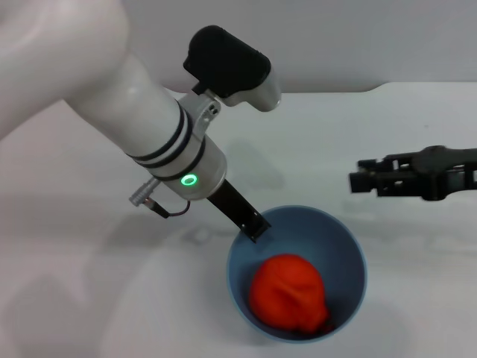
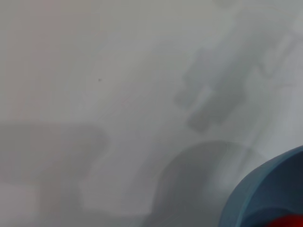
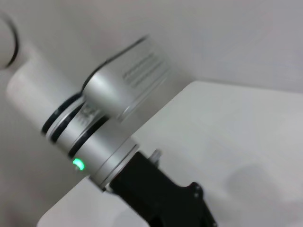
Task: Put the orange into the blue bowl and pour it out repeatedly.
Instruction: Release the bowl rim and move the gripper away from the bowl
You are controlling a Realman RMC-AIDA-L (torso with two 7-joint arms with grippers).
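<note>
The orange (image 1: 289, 292) sits inside the blue bowl (image 1: 350, 253), off the rim. The left gripper (image 1: 256, 226) pinches the bowl's far-left rim between closed fingers. The right gripper (image 1: 359, 181) hovers well apart over bare white table (image 1: 89, 283); I cannot tell its finger state.

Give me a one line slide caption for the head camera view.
Left claw at the rim of the blue bowl holding the orange; right claw hovers apart.

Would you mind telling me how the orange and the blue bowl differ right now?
The orange is red-orange and lumpy; the blue bowl is light blue and smooth. The orange is smaller and solid, lying inside; the bowl is wider, hollow and holds it. The left gripper is at the bowl's rim, not the orange. Both are rounded.
</note>
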